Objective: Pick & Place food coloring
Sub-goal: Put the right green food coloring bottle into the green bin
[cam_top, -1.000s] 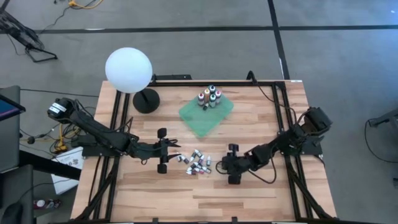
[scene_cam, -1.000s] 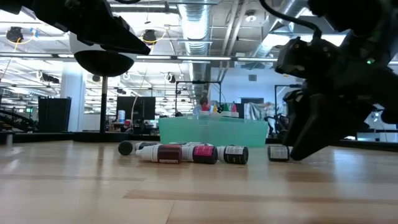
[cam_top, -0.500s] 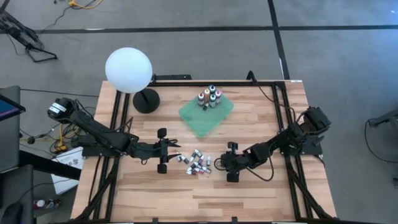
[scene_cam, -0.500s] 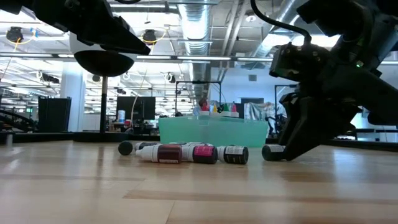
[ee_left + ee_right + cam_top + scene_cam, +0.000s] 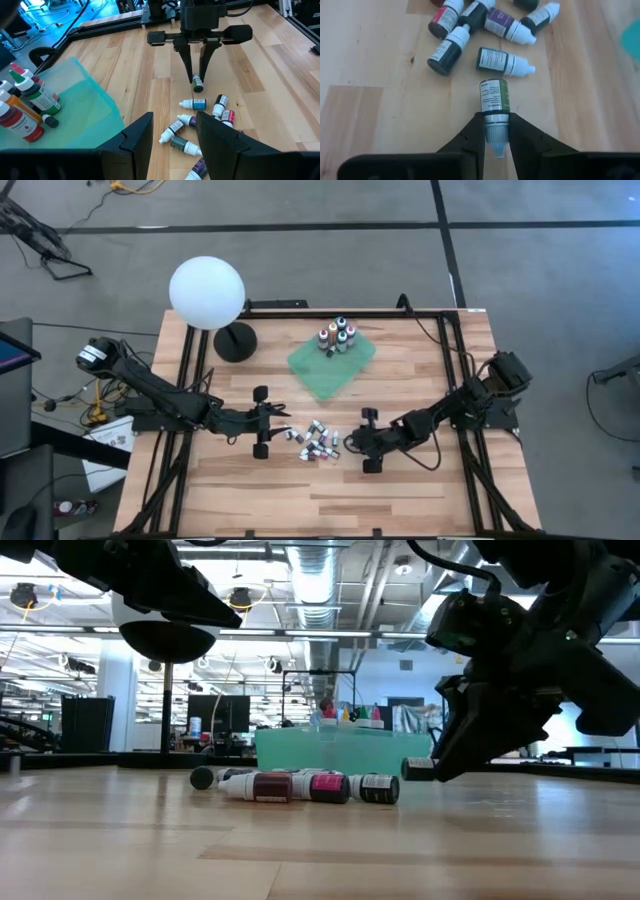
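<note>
One food coloring bottle [image 5: 494,100], at centre frame in the right wrist view, is pinched at its cap end by the right gripper [image 5: 495,135], beside the loose bottles [image 5: 318,444] on the table [image 5: 420,490]; the left gripper [image 5: 262,421] stands spread at centre-left.

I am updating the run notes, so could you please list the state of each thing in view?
Right pincer: shut on green bottle.
Green bottle: held by its cap.
Left pincer: open, holding nothing.
Loose bottles: lying on their sides.
Bottles in the bin: standing upright.
Green bin: standing on the table.
</note>
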{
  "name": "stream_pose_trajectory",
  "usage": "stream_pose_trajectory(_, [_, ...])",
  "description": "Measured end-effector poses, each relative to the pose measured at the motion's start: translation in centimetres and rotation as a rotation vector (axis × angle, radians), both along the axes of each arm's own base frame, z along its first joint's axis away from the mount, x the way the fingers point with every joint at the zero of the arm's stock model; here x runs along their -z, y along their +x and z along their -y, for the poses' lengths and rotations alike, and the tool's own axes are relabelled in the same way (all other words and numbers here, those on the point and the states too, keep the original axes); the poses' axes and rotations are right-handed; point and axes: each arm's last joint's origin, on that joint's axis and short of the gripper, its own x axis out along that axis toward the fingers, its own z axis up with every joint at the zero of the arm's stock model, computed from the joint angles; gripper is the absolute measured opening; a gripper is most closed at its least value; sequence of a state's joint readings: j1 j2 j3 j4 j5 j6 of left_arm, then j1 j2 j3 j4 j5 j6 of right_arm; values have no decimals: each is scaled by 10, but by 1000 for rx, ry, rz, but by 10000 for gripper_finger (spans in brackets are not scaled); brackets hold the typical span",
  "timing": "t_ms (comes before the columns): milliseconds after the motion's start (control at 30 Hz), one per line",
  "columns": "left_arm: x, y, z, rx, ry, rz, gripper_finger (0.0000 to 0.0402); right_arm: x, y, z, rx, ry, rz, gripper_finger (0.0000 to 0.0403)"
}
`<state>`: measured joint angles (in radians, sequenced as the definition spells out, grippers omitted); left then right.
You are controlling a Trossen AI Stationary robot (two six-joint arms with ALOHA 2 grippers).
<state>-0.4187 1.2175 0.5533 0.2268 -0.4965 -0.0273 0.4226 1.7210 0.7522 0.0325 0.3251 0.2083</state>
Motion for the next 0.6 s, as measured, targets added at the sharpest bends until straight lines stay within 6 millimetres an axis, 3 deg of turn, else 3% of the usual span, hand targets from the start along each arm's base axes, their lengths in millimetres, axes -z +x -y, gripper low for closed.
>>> stream_pose_trajectory(267, [0,0,0,0,2,-5,144,-28,26,15,8,-188,-35,63])
stream_pose_trajectory(600, [1,0,0,0,4,-11,144,-76,59,61,89,-347,-97,63])
